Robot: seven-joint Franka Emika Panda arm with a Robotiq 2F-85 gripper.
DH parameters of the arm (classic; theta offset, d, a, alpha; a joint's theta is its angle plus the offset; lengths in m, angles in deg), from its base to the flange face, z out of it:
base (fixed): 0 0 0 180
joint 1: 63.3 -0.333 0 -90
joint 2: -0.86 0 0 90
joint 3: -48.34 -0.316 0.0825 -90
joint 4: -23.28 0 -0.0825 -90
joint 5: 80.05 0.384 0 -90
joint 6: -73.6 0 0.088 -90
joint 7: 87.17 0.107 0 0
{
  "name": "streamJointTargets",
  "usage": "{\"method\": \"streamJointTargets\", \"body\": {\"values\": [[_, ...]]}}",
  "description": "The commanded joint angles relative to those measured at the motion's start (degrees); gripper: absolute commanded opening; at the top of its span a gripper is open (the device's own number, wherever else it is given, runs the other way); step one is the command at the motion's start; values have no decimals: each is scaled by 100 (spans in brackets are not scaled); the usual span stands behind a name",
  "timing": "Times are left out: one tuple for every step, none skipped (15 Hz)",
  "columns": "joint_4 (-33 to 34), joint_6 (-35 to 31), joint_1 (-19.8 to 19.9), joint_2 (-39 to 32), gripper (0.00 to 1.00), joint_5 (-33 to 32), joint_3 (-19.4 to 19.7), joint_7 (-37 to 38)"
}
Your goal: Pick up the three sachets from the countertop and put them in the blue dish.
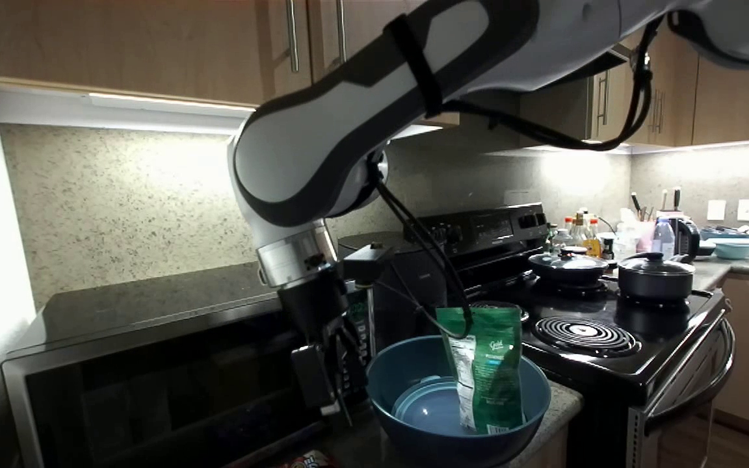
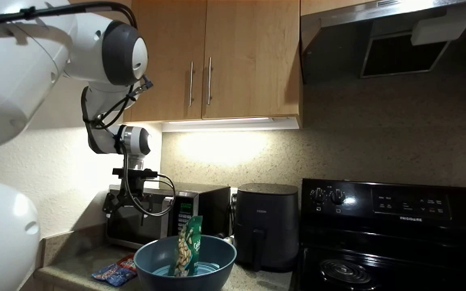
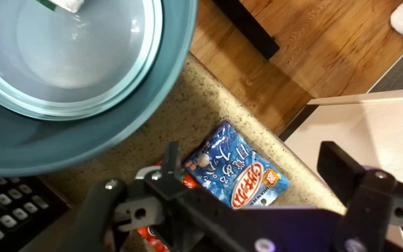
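Note:
The blue dish [image 1: 452,450] stands on the countertop and shows in both exterior views [image 2: 176,283] and at upper left in the wrist view [image 3: 93,140]. A green sachet [image 1: 495,370] stands upright in it, also in an exterior view [image 2: 189,246]. A blue sachet [image 3: 229,168] lies flat on the countertop near its front edge, beside the dish [image 2: 113,275]. A red sachet [image 2: 128,262] lies next to it, partly hidden by a finger in the wrist view [image 3: 154,239]. My gripper [image 3: 254,162] is open and empty above the blue sachet, also seen in both exterior views [image 1: 335,377] [image 2: 127,206].
A microwave [image 1: 173,390] stands behind the sachets, close to the gripper. An air fryer [image 2: 266,226] stands right of it, then a stove [image 1: 589,331] with pots [image 1: 655,279]. The countertop edge [image 3: 236,105] drops to the floor. Cabinets [image 2: 217,60] hang above.

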Motion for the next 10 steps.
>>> {"method": "streamJointTargets", "body": {"values": [[123,21,-72,-127,100,11,22,-4],[191,23,-91,-206,100,12,24,-10],[239,28,-91,-244,100,13,27,-26],[257,30,-84,-250,100,13,32,-39],[272,34,-80,-250,100,13,34,-46],[302,-23,-111,-325,100,-35,23,-102],[368,-42,-161,-469,100,-60,3,-136],[428,15,-219,-599,100,-95,-3,-126],[468,82,-270,-717,100,-112,-10,-134],[508,133,-316,-839,100,-111,-15,-153]]}}
